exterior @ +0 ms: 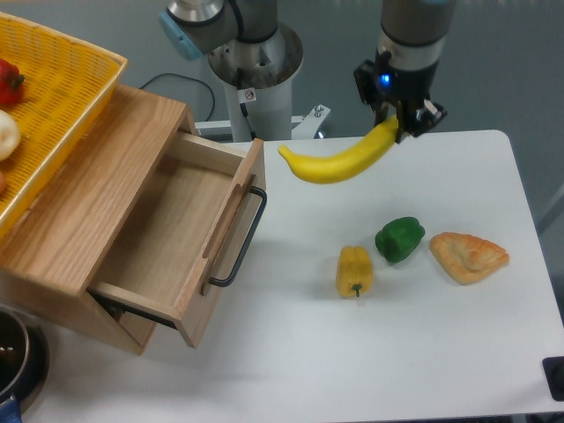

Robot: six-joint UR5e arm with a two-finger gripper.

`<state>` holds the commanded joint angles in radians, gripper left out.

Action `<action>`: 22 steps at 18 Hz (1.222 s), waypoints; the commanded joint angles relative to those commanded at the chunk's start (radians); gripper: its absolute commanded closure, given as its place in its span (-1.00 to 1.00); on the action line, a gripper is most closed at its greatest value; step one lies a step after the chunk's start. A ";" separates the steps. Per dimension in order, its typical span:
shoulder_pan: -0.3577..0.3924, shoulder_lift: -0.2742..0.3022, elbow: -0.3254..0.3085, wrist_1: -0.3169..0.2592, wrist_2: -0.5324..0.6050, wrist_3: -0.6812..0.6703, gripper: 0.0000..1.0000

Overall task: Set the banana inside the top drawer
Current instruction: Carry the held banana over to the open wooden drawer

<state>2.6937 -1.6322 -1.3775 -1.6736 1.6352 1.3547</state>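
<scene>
The long yellow banana [335,162] hangs in the air above the white table, its free tip pointing left toward the cabinet. My gripper [394,126] is shut on its right end, well above the tabletop. The top drawer [172,231] of the oak cabinet stands pulled open to the right, with its black bar handle [242,240] facing the table. Its inside looks bare. The banana's left tip is just right of the drawer's front corner and higher than it.
On the table lie a yellow bell pepper [354,270], a green pepper [400,239] and a pastry [468,256]. A yellow woven basket [53,97] with produce sits on the cabinet top. The arm's base post [256,79] stands behind the drawer.
</scene>
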 joint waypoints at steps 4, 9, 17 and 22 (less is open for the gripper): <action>-0.034 0.029 0.002 0.000 0.000 -0.052 0.76; -0.104 0.041 0.017 0.008 0.002 -0.144 0.75; -0.264 0.034 0.020 0.043 0.090 -0.291 0.72; -0.339 0.022 0.015 0.061 0.192 -0.405 0.72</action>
<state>2.3547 -1.6107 -1.3622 -1.6122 1.8268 0.9497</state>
